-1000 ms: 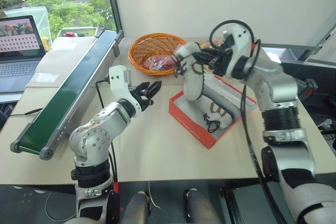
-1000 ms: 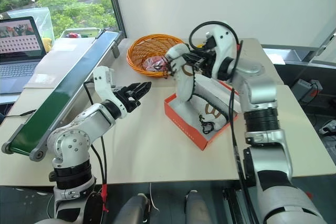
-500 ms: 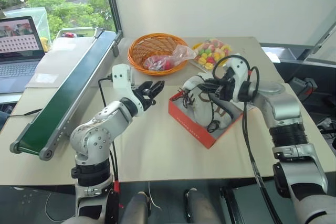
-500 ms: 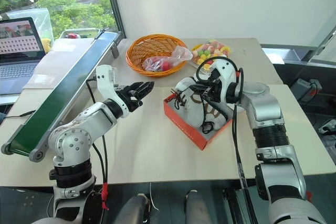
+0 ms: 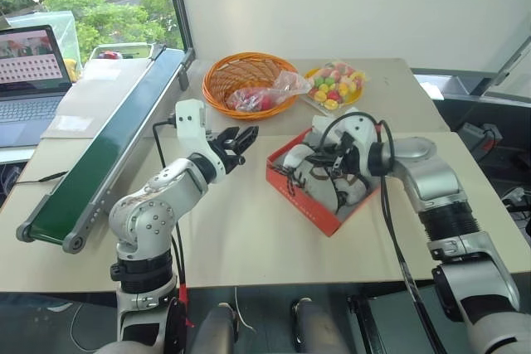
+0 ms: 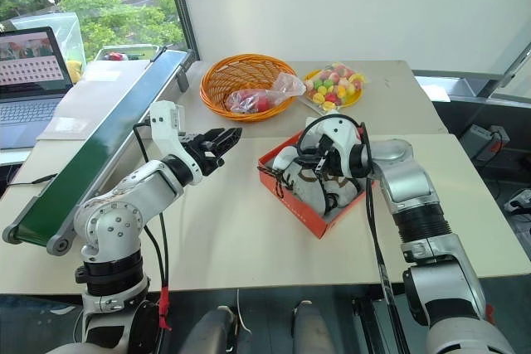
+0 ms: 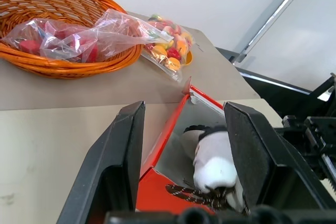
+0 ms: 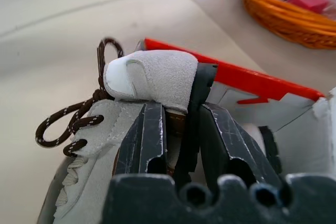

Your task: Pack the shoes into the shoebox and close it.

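Note:
The red shoebox [image 5: 300, 200] stands open on the table, right of centre, white inside. The shoes, cream with dark laces, lie in it. My right gripper [image 5: 320, 156] reaches down into the box from the right, shut on the collar of one shoe [image 8: 152, 74], its fingers [image 8: 149, 135] pinching the tongue and heel edge. That shoe's laces [image 8: 68, 124] hang over the box's left corner. My left gripper [image 5: 241, 138] hovers open and empty above the table, just left of the box. Between its fingers [image 7: 121, 156] I see the box corner and a shoe [image 7: 212, 163].
An orange wicker basket [image 5: 247, 80] holding a plastic bag stands behind the box. A bag of coloured sweets [image 5: 334, 84] lies to its right. A green conveyor belt [image 5: 108, 147] runs along the left, with a laptop [image 5: 29, 64] beyond it. Bare tabletop [image 5: 249, 238] lies in front.
My right gripper has come down with the shoe from above the box into it. The left arm has stayed where it was.

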Robot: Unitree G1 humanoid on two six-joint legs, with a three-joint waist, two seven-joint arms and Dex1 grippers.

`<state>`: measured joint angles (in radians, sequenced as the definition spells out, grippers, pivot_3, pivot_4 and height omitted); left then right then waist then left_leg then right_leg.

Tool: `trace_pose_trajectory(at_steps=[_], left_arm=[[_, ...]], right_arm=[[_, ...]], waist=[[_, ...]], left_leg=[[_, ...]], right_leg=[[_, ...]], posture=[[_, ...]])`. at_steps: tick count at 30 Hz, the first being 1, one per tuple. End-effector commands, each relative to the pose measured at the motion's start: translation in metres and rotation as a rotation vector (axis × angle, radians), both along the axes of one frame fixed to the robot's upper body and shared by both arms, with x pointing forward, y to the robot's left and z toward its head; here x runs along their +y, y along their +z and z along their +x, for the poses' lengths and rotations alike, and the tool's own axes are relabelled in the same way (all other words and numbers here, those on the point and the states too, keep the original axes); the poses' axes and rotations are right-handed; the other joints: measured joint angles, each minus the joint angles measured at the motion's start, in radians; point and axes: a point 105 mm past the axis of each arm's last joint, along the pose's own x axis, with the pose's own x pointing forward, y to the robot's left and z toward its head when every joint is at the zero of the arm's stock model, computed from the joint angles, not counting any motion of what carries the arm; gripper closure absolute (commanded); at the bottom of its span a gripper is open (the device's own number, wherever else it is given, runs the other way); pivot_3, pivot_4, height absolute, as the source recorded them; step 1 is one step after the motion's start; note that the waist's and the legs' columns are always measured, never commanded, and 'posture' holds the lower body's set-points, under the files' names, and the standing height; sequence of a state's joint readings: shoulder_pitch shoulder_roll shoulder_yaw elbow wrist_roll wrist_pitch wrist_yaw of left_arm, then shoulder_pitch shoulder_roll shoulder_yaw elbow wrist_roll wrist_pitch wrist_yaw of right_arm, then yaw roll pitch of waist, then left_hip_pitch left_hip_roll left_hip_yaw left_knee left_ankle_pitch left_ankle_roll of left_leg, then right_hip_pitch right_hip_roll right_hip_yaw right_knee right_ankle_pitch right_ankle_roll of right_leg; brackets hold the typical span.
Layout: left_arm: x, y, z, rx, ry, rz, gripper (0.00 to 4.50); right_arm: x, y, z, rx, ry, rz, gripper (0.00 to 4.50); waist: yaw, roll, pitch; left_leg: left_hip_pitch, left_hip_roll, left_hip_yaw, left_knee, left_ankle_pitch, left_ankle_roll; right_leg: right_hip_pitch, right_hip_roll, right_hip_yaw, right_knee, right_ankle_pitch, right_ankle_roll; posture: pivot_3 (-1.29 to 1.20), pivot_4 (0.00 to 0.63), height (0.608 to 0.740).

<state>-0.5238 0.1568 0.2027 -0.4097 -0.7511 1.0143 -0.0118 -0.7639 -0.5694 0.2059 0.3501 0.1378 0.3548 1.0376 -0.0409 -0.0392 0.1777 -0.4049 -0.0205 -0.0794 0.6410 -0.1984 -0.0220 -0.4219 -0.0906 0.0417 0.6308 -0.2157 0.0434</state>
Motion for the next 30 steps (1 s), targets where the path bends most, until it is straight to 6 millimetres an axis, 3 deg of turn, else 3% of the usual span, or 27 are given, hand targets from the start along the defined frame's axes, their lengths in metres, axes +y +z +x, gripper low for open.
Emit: trace_pose_trajectory(at_steps=[1,8,10,14,17,19,23,26,30], left_arm=[[0.005,0.016,-0.008,-0.065,0.007,0.002,1.96],[0.007,0.017,-0.011,-0.067,0.029,0.000,1.96],[0.006,0.017,-0.012,-0.067,0.031,0.002,1.93],[0.003,0.017,-0.012,-0.068,0.027,0.008,1.93],[0.002,0.016,-0.012,-0.070,0.019,0.020,1.93],[0.002,0.015,-0.013,-0.080,0.002,0.098,1.93],[0.005,0.013,-0.017,-0.127,-0.062,0.297,1.93],[0.006,0.010,-0.022,-0.147,-0.144,0.407,1.93],[0.001,0.005,-0.028,-0.147,-0.264,0.437,1.93]], right_arm=[[-0.002,-0.013,0.001,-0.007,0.034,-0.085,3.93],[-0.003,-0.036,0.016,0.010,0.007,-0.142,3.93],[0.000,-0.041,0.018,0.010,0.011,-0.156,3.00],[0.006,-0.042,0.019,0.007,0.029,-0.153,1.66],[0.016,-0.022,0.019,0.014,0.039,-0.061,0.72],[0.022,0.002,0.017,-0.007,0.055,0.003,0.03],[0.027,0.054,0.010,-0.079,0.054,0.098,0.03],[0.018,0.088,-0.001,-0.123,0.029,0.128,0.03],[-0.004,0.100,-0.021,-0.132,-0.005,0.071,0.03]], waist=[[-0.001,0.000,0.000],[0.000,0.000,0.000],[0.001,0.000,0.000],[0.003,0.000,0.000],[0.003,0.000,0.000],[0.002,0.000,0.000],[-0.007,0.001,0.000],[-0.003,0.001,0.000],[0.013,0.001,0.001]], left_leg=[[0.000,0.000,0.000,0.000,0.000,0.000],[0.004,0.000,0.000,0.000,0.000,0.000],[0.005,0.000,0.000,0.000,0.000,0.000],[0.007,0.000,0.000,0.000,0.000,-0.001],[0.006,-0.001,0.000,0.000,0.000,-0.001],[0.006,0.000,0.000,0.000,0.000,-0.001],[0.002,0.000,0.000,0.000,0.000,-0.001],[0.001,0.000,0.000,0.000,0.000,-0.001],[-0.001,0.000,-0.001,0.000,0.000,-0.001]], right_leg=[[0.000,0.000,0.000,0.000,0.000,0.000],[0.004,0.000,0.000,0.000,0.000,0.000],[0.006,0.000,0.000,0.000,0.000,0.000],[0.009,0.000,0.000,-0.001,0.000,0.000],[0.007,0.000,0.000,-0.001,0.000,0.000],[0.007,0.000,0.000,-0.001,0.000,0.000],[0.001,0.001,0.001,0.002,0.001,0.000],[0.000,0.001,0.001,0.001,0.001,0.000],[0.000,0.000,-0.001,-0.001,0.000,0.000]], posture=[[0.00,0.150,0.740],[0.00,0.150,0.740],[0.00,0.150,0.740],[0.00,0.150,0.740],[0.00,0.150,0.740],[0.00,0.150,0.740],[0.00,0.150,0.740],[0.00,0.150,0.740],[0.00,0.150,0.740]])
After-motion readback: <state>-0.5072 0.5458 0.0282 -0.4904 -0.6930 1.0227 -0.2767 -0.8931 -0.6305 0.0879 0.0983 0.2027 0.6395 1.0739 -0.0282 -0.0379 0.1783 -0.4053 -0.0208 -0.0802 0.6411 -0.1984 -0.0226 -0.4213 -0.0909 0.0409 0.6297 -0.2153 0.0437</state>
